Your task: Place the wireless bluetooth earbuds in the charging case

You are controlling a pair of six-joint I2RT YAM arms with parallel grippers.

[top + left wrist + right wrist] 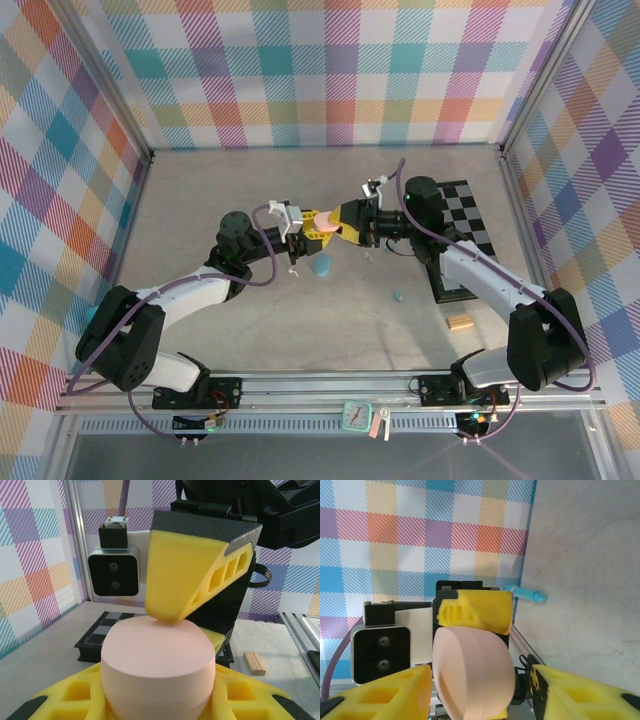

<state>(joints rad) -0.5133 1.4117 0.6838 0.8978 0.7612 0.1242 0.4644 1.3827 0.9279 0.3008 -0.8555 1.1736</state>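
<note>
Both arms meet above the middle of the table [200,210], and the pink charging case [155,655] hangs in the air between them. The left end effector [306,223] is closed down narrowly on the case's lower half. Its yellow fingers [65,697] cradle it from either side, so the domed top faces the other arm. To me that looks like a brace, there to keep the base steady off the table.

The right end effector [340,222] stands partly open astride the upper half. From the left wrist, one of its yellow fingers [185,570] touches the top edge of the case. From the right wrist there is a gap between the case and the finger on the other side. As far as I can judge, it has no firm hold on anything yet. I take it to be set for the lid, to lift it while its partner holds the base.

A light blue earbud [398,297] lies on the table toward the right arm, well apart from the held case, and neither end effector carries one. A light blue case [322,265] sits on the table near the meeting point. A wooden block [460,320] and a checkered mat [462,235] lie off to the right. The case has to be opened before an earbud goes in, so I would say the task is at an early stage.
</note>
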